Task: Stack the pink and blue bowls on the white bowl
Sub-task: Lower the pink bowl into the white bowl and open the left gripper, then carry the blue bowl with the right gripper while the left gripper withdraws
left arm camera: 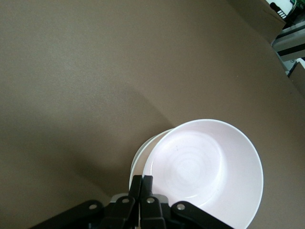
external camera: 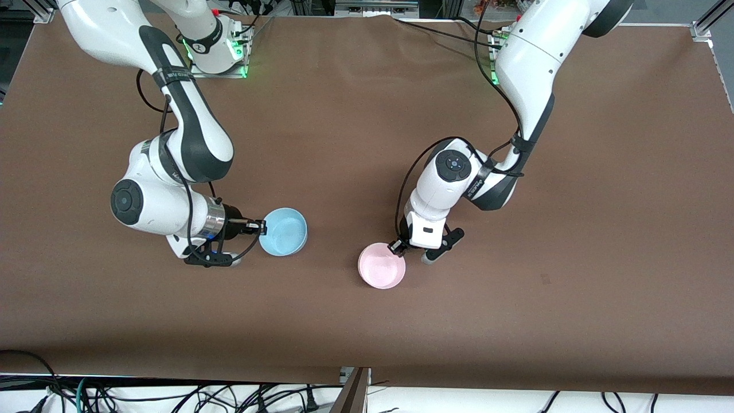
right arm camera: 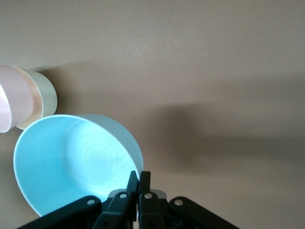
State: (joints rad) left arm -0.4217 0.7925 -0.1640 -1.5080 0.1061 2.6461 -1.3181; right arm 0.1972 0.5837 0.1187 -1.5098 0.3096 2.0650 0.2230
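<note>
My right gripper (external camera: 261, 228) is pinched shut on the rim of the blue bowl (external camera: 283, 231), taking it by the edge so the hollow stays free for nesting; it hangs tilted over the table (external camera: 367, 103), toward the right arm's end from the pink bowl (external camera: 382, 265). My left gripper (external camera: 397, 246) is clamped on the pink bowl's rim, holding it tipped directly over the white bowl (left arm camera: 143, 155), whose edge peeks out underneath. Being round, neither bowl has a long axis, and both mouths face upward.
</note>
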